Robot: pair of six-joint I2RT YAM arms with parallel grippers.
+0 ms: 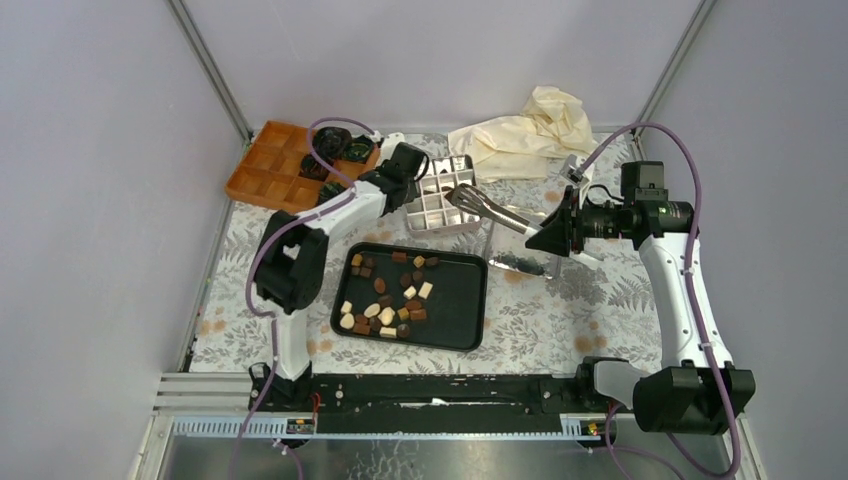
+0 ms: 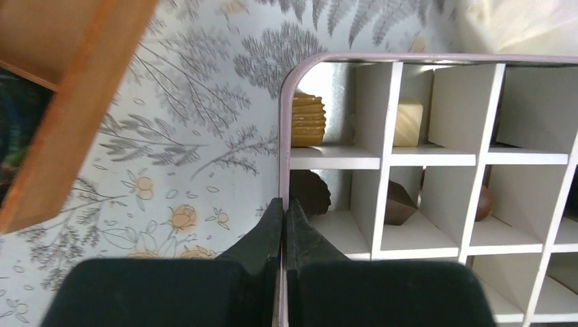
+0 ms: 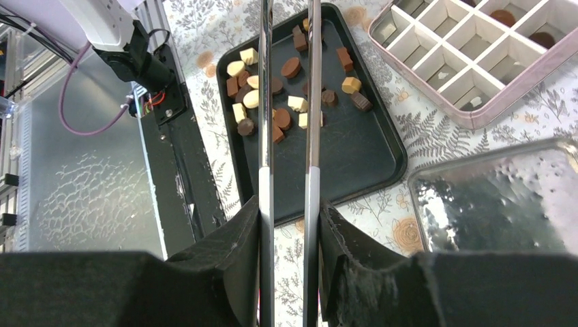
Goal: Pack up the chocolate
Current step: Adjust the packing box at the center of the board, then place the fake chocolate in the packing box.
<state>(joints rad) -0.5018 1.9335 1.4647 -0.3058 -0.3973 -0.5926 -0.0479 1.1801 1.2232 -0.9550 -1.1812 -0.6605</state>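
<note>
Most chocolate [image 1: 386, 315] lies loose on the black tray [image 1: 455, 300]; right gripper [image 3: 290, 212] clamps tongs [image 1: 495, 208], left gripper [image 2: 283, 210] pinches the compartment box [image 2: 283, 122] rim. Smooth pieces could slip from the tongs mid-carry.

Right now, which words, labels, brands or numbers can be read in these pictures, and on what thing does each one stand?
None. The black tray, the white divided box, the orange box, the tongs and the cloth show no readable writing.
</note>
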